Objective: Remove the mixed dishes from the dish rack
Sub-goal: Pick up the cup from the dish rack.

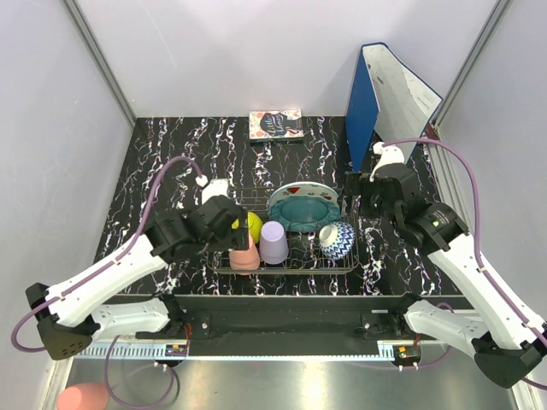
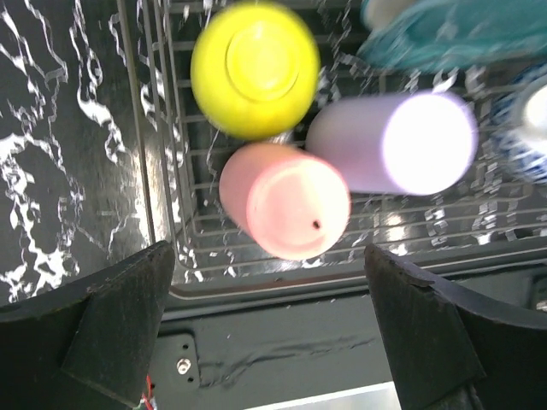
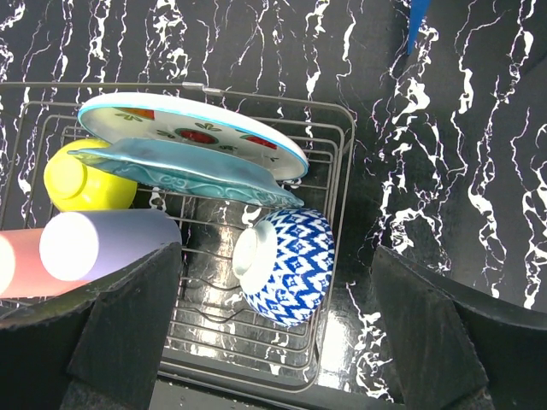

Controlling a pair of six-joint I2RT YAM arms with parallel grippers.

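The grey wire dish rack [image 1: 291,270] holds all the dishes. A pink cup [image 1: 244,255] and a lilac cup [image 1: 274,243] stand upside down at its front left, with a yellow-green bowl [image 1: 253,225] behind them. A teal scalloped plate [image 1: 301,213] leans on a white plate [image 1: 301,189] at the back. At the right lies a blue-white bowl [image 1: 338,240] on its side. My left gripper [image 2: 269,256] hangs open above the pink cup [image 2: 286,201]. Open too, my right gripper [image 3: 275,256] hovers over the blue-white bowl [image 3: 286,265] at the rack's right end.
A blue binder [image 1: 363,107] stands open at the back right, close behind my right arm. A patterned book [image 1: 276,125] lies at the back centre. Grey walls close in the black marbled table [image 1: 162,162] on three sides. A pink object [image 1: 81,397] sits below the table's front edge.
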